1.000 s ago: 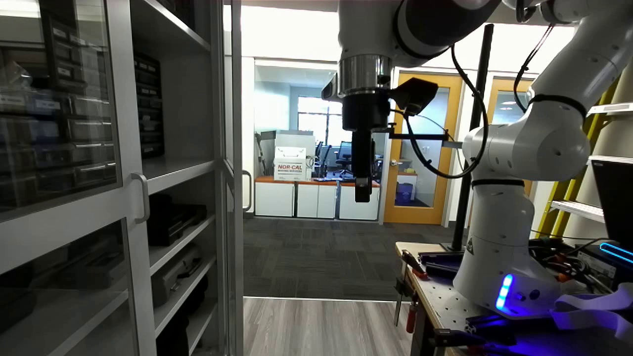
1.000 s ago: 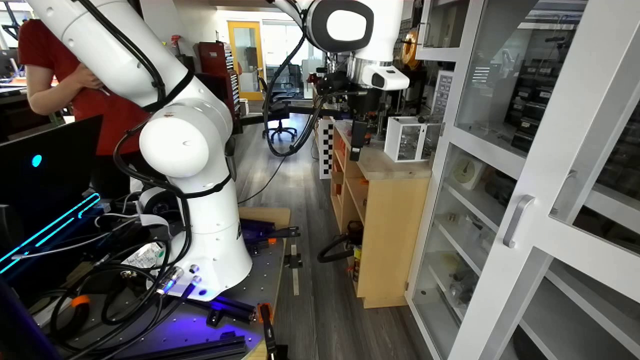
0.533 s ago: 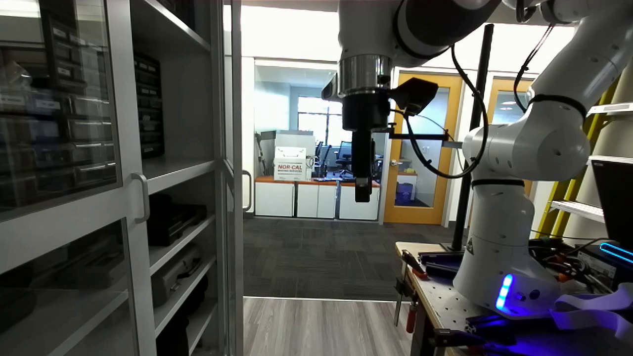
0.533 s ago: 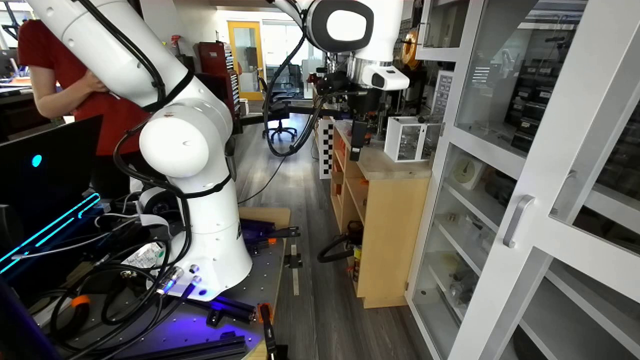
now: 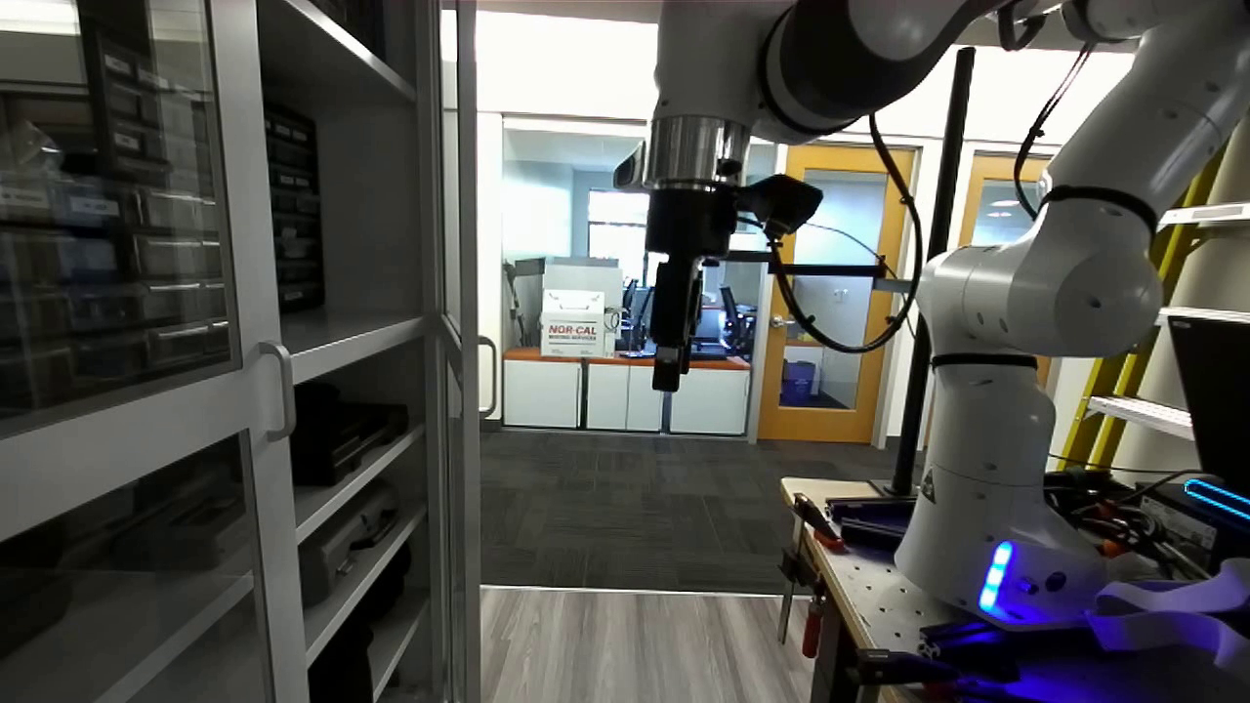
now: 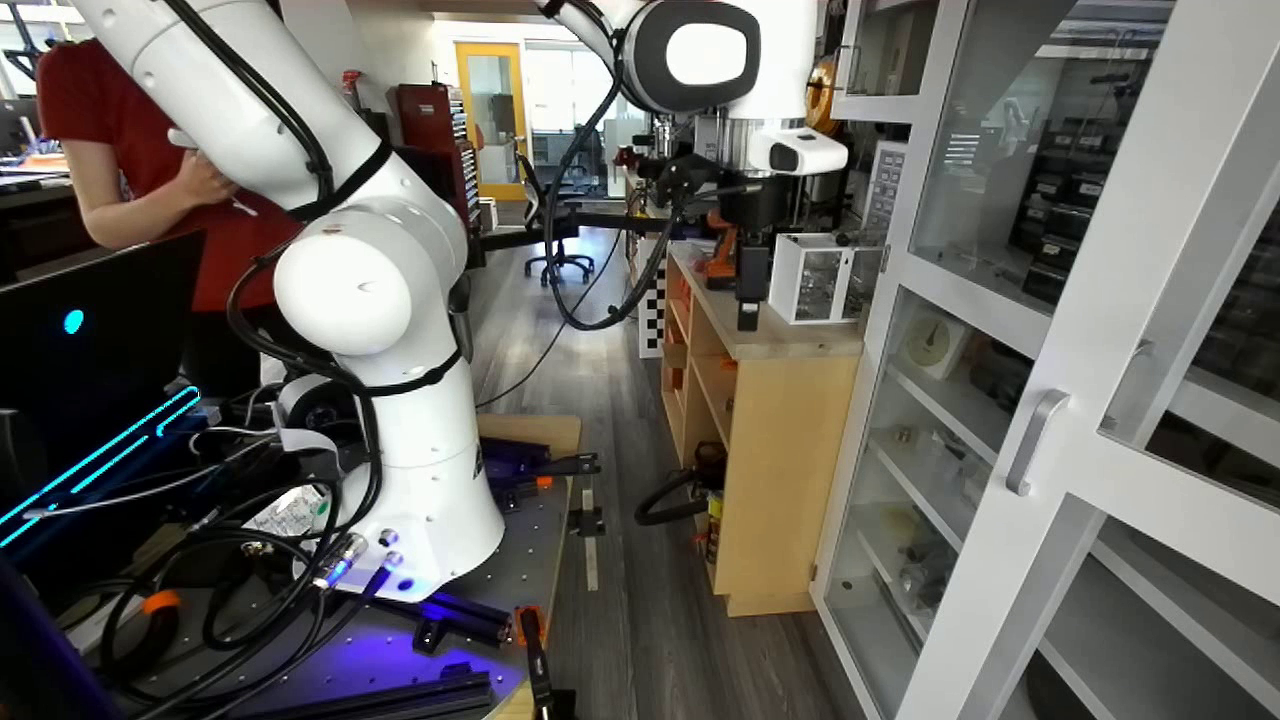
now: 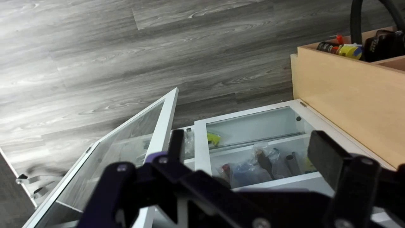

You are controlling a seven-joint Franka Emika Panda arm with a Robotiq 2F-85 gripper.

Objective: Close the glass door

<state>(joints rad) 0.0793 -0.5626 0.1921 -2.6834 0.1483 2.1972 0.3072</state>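
Glass door (image 5: 469, 508): in an exterior view, nearly edge-on, ajar from the shelf cabinet (image 5: 356, 332); its free edge and slim handle (image 5: 494, 376) stand out toward the robot's side. Task not yet done.
Gripper (image 5: 667, 376): hangs with fingers pointing down, apart from the door, on its outer side; probably placed there because an outside push is what shuts it.
Arm base (image 6: 430, 530): in an exterior view, stands on the bench (image 6: 515, 565) across from the cabinet, presumably for reach. Black-and-orange clamp (image 6: 537, 670) at the bench edge likely keeps the rig from shifting under load.
Outer face: glass door (image 6: 1075, 460) seen from its handle side; pushing near that edge should need least force.
Adjoining door (image 7: 202, 142): wrist view, looks shut, beside the wooden cabinet (image 7: 351, 85); a guide to the wanted end position.
Gripper fingers (image 7: 326, 158): spread well apart, holding nothing; a push needs no grasp, I judge.
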